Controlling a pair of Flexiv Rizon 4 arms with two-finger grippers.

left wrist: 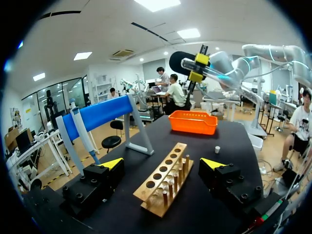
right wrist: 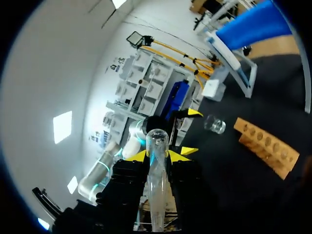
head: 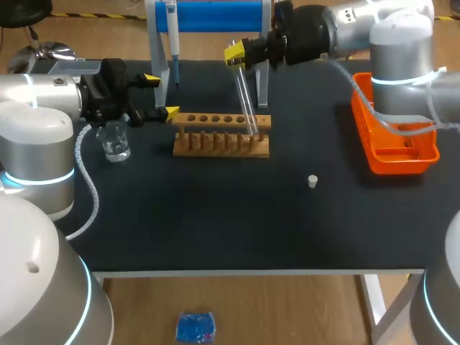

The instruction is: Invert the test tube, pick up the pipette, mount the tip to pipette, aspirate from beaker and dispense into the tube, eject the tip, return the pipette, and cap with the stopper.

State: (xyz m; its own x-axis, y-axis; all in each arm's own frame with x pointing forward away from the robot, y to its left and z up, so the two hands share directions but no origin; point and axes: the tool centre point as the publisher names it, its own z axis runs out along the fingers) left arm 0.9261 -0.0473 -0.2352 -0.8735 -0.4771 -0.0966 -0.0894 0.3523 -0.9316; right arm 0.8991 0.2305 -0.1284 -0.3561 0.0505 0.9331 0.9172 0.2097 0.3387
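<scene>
**Tube clamped in the right gripper over the rack; left gripper wide open**

My right gripper (head: 236, 56) is closed on the test tube (head: 246, 106), both yellow tips pressing it from either side. The tube slants down from the fingers towards the right end of the wooden rack (head: 221, 136). I cannot tell whether its lower end touches the wood. In the right wrist view the tube (right wrist: 157, 185) runs straight out between my fingers.

My left gripper (head: 161, 95) is spread wide with nothing in it, at the rack's left end. From its wrist camera the rack (left wrist: 163, 178) lies ahead, between the two fingers.

Around it things are crowded. The blue stand (head: 212, 16) rises just behind the rack, and its right leg is close behind the tube. The pipette (head: 172, 36) hangs at the stand's left end, just beyond my left fingers. The beaker (head: 115, 141) stands just beside the left gripper, on the nearer side. The stopper (head: 313, 181) sits alone on open table, well apart from the rack. The orange tray (head: 392, 140) lies under my right arm.

I count one tube, one pipette, one beaker, one stopper, one rack and one tray. The rack has a single row of holes, but the tube crosses it, so I cannot count them surely.
</scene>
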